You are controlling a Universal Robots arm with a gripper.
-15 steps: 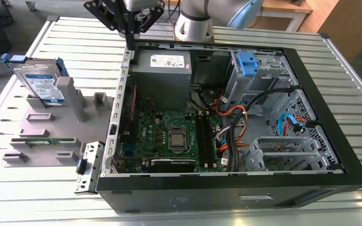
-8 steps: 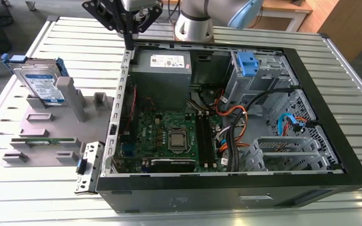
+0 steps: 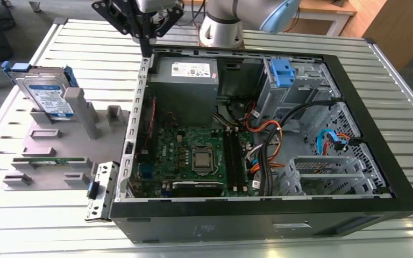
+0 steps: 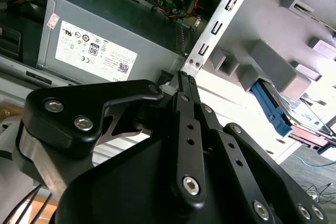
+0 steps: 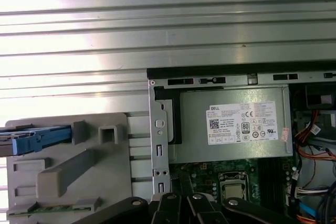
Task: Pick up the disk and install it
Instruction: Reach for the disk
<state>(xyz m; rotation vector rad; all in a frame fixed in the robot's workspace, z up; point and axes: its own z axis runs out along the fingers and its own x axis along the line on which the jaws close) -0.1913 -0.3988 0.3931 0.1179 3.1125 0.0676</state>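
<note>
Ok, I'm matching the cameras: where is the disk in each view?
Exterior view: disk upright in the grey holder, at the exterior view's left.
Second wrist view: blue-railed disk beside the holder's blocks.
First wrist view: disk at the holder's edge.
Shared landmark: the stickered power supply.

Arm high, gripper pointing down, fingers seemingly closed together, empty

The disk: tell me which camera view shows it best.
The exterior view: the disk stands upright in the grey holder, label and blue rails plain. The first wrist view catches the disk edge-on; the second wrist view catches part of its blue rail.
</note>
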